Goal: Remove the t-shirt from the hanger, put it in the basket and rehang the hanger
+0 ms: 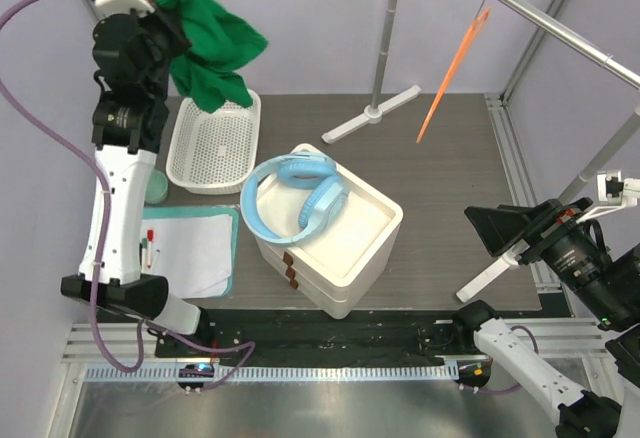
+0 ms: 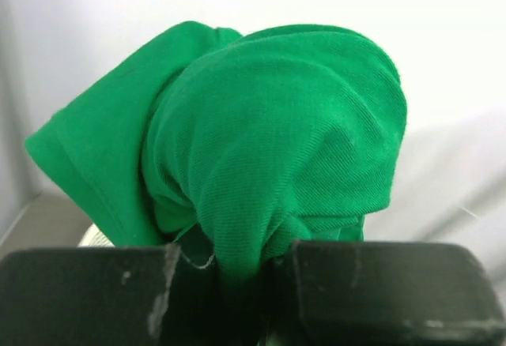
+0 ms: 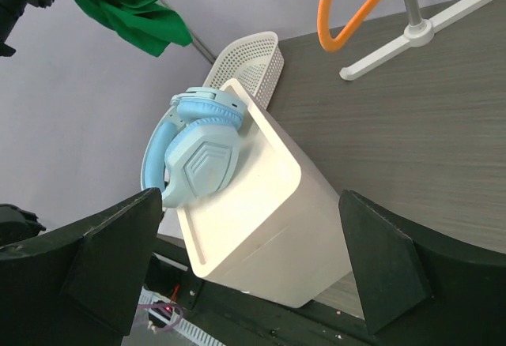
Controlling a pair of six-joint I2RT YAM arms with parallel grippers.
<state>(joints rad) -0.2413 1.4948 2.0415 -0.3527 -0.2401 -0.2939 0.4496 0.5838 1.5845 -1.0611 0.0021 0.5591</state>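
- Two arms share the table [image 1: 450, 188], and judged from how things lie, the task is all but finished; what is left is setting the cloth down safely.
- Running across the far right corner, the grey rail [image 1: 560, 28] carries the hanger and nothing else.
- Bunched into a hanging clump, the t-shirt [image 1: 210, 43] is high at the far left, clear of the hanger and above the far end of the white basket [image 1: 180, 148].
- Centre table stands the white box [image 1: 370, 258], well apart from the shirt.
- Hooked on the rail and slanting, the hanger [image 1: 455, 68] is bare. It looks only lightly seated, so any knock to the rail could shake it off.
- On top of the box lies a pair of blue headphones [image 1: 300, 208].
- Clamped on a fold of the shirt, the left gripper [image 2: 237, 283] has its fingers nearly closed with cloth squeezed between them. Only a small bite of fabric seems held, so the hanging bulk could slip free if the arm jerks.
- If let go here, part of the shirt may drape over the basket rim or land beside it, because the clump hangs over the rim rather than the middle.
- Spread wide and holding nothing, the right gripper [image 3: 251, 200] is held high at the right, facing the box.
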